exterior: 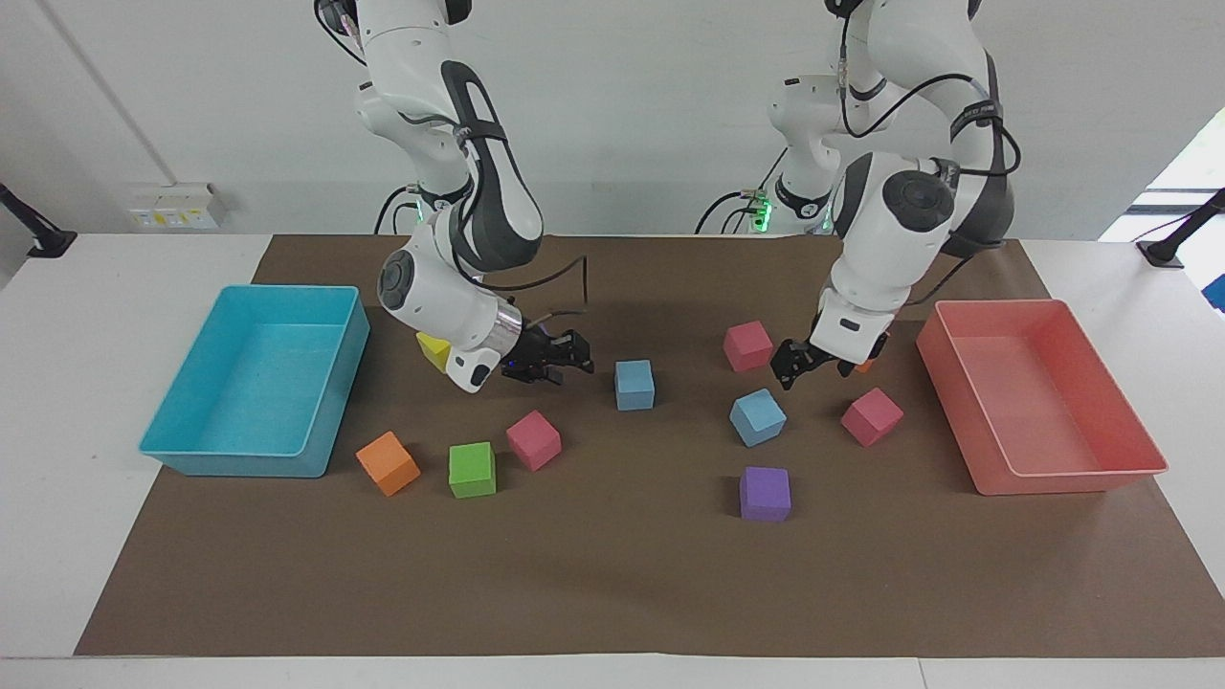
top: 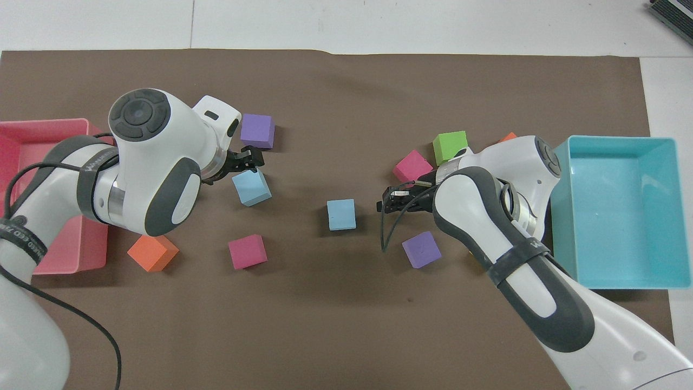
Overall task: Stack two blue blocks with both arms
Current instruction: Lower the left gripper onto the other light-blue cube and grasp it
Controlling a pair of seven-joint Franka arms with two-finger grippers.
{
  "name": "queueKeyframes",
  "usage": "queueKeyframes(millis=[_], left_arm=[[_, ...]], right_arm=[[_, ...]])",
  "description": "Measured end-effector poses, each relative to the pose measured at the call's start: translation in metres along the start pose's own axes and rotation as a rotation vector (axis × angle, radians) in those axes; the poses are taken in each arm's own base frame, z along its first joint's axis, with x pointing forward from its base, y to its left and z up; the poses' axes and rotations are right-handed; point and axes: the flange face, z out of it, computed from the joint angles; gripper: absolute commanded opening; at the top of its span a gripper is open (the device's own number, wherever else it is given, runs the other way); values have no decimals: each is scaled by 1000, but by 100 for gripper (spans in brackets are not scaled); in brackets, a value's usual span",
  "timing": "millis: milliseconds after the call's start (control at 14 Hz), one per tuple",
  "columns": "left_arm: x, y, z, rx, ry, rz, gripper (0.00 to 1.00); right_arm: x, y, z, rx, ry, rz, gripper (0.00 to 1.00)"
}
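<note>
On the brown mat (exterior: pixel 612 574) that covers the desk (exterior: pixel 57 431), you have two blue blocks lying apart. One blue block (exterior: pixel 634 385) (top: pixel 341 214) sits near the middle of the mat; the other blue block (exterior: pixel 757 417) (top: pixel 252 187) lies toward the left arm's end, between a pink cube (exterior: pixel 747 345) nearer the robots and a purple cube (exterior: pixel 765 494) farther from them.

Your left gripper (exterior: pixel 810 364) (top: pixel 248 158) hangs low just above the second blue block, on its side toward the pink tray, not touching it; its fingers stand open and hold nothing.

Your right gripper (exterior: pixel 555 359) (top: pixel 391 197) is low over the mat beside the middle blue block, toward the right arm's end, clear of it. You cannot tell whether its fingers are open or closed; nothing shows between them.

Around the right arm lie a yellow cube (exterior: pixel 433 350), another pink cube (exterior: pixel 533 439), a green cube (exterior: pixel 472 470) and an orange cube (exterior: pixel 388 463), with the turquoise tray (exterior: pixel 191 450) at that end and the pink tray (exterior: pixel 1139 440) at the left arm's end.
</note>
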Motion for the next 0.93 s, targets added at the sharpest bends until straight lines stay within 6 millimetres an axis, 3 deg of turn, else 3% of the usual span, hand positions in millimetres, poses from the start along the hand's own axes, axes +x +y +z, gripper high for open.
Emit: queueKeyframes(millis=[357, 929], left_arm=[[-1, 2, 7, -12, 12, -25, 100], [-7, 5, 48, -23, 4, -37, 100]], right_arm=[[0, 14, 12, 50, -6, 26, 0], [1, 24, 28, 81, -16, 21, 0]])
